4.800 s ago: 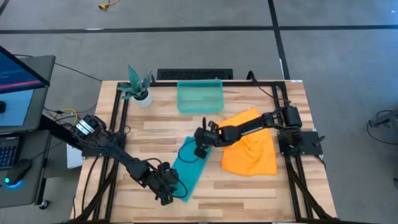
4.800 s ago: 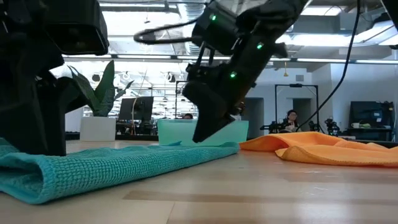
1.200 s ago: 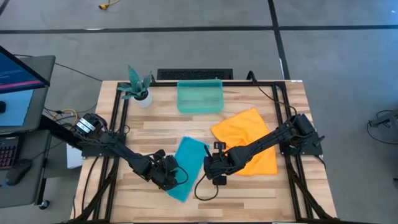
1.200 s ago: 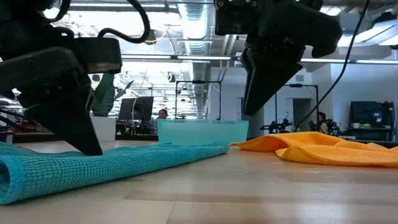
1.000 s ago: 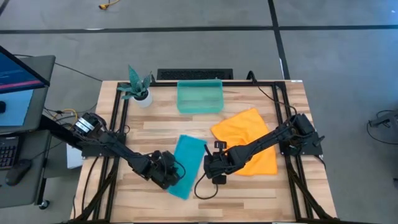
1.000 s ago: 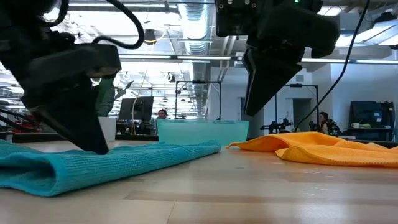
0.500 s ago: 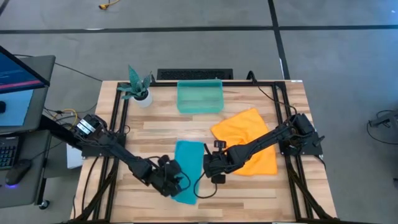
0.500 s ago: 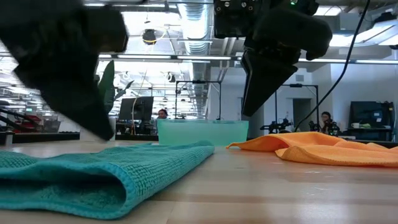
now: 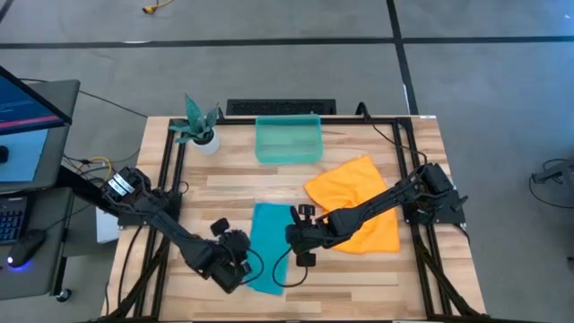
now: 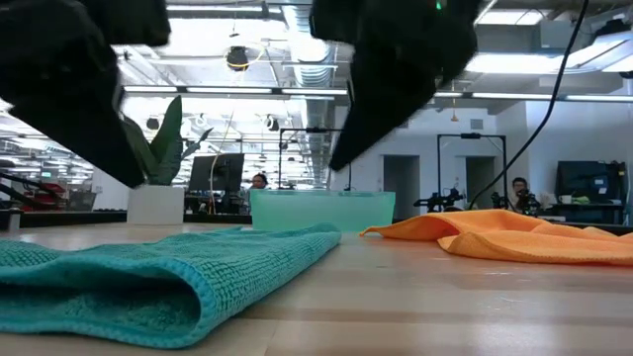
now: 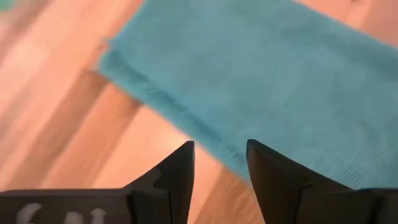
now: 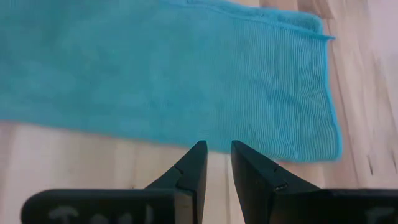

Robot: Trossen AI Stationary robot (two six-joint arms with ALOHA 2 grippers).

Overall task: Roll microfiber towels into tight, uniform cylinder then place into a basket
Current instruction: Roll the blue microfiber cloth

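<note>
Hovering: left jaws parted and empty, over the near-left edge of the teal towel.
Right jaws: right gripper slightly parted, empty, just right of the towel's long edge.
Towel: folded strip on the worktop, long axis running near to far, between both arms.
Nearer arm: left, at the near end, judged the rolling start.
Basket: far, well apart.
Orange towel: right, unrolled.

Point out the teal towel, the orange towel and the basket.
teal towel (image 9: 269, 247): high view, middle of the folded strip.
orange towel (image 9: 372, 224): high view, bare cloth beside the right arm.
basket (image 9: 288, 118): high view, far rim.
</note>
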